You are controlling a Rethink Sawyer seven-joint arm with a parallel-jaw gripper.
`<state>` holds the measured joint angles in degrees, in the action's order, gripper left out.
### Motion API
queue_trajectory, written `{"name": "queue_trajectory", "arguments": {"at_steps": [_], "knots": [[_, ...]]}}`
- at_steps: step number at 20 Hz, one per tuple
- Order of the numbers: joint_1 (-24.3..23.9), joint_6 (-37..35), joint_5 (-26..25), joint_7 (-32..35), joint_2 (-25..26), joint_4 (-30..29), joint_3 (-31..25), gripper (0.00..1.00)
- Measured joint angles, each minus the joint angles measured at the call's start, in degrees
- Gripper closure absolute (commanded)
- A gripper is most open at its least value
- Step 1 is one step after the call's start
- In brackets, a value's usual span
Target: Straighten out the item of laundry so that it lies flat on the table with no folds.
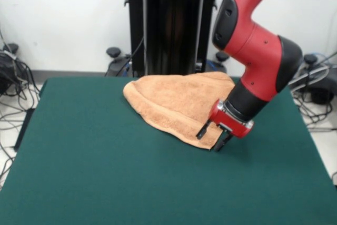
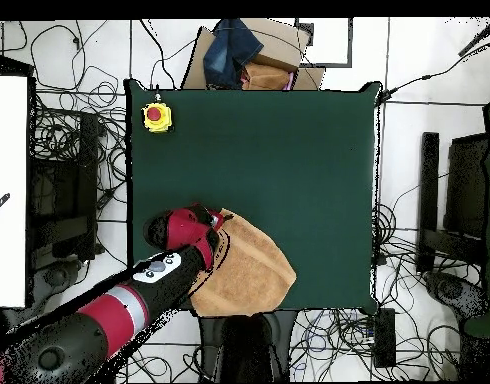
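Showing only overhead: yellow box [image 2: 157, 117] with red button on table [image 2: 289, 150].

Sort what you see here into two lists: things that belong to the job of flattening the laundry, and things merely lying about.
Part of the job:
towel, folded over
table
gripper, open, at the towel's corner

Lying about:
yellow box with red button on the table's corner
cables on the floor
cardboard box beyond the table

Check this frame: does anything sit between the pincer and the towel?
Nothing visible does. The pincer is open, at the towel's pointed corner, fingertips straddling its edge. The yellow box with a red button sits far off on the table.
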<state>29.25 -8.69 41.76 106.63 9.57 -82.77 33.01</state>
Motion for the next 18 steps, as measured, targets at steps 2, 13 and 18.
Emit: {"name": "queue_trajectory", "arguments": {"at_steps": [2, 13, 18], "knots": [[0.1, 0.0, 0.0, 0.0, 0.1, 0.0, 0.0, 0.00], [0.4, 0.0, 0.0, 0.0, 0.8, 0.0, 0.0, 0.00], [0.4, 0.0, 0.0, 0.0, 0.8, 0.0, 0.0, 0.00]]}}
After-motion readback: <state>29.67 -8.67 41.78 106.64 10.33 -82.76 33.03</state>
